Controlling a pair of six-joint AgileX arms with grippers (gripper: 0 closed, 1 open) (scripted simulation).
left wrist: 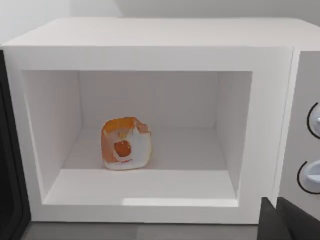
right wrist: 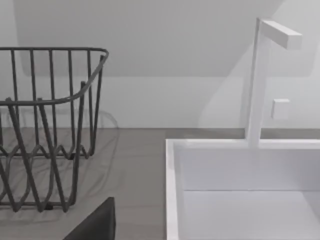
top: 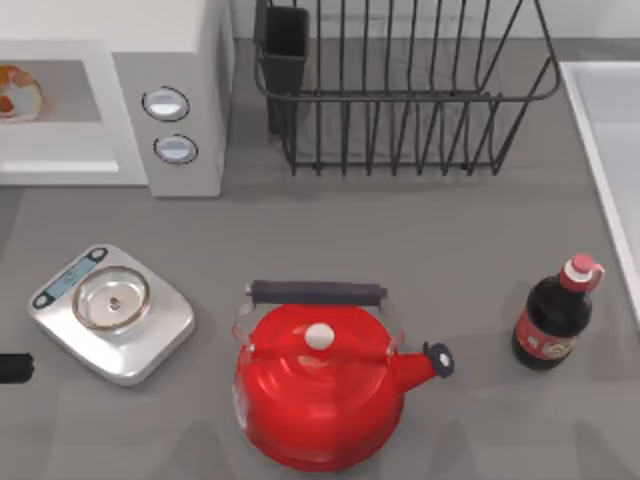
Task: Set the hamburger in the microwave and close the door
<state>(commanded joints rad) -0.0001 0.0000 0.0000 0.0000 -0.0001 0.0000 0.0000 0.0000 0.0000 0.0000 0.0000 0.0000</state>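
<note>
your grey table (top: 450, 240) carries the white microwave (top: 185, 90) at its far left, the black wire dish rack (top: 400, 100) beside it, a kitchen scale (top: 112, 312) at near left, a red kettle (top: 320, 385) in the middle and a dark bottle (top: 553, 322) to the right.

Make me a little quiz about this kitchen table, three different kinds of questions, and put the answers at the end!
1. True or false: the hamburger sits inside the microwave.
2. Pick one. What stands nearest the red kettle? A) the dish rack B) the scale C) the sink
3. Fill the gap: the dark bottle has a ___ cap.

Key
1. True. It lies on the microwave's floor, and the front is open.
2. B. The scale is just to the kettle's left in the top view.
3. Red.
</note>
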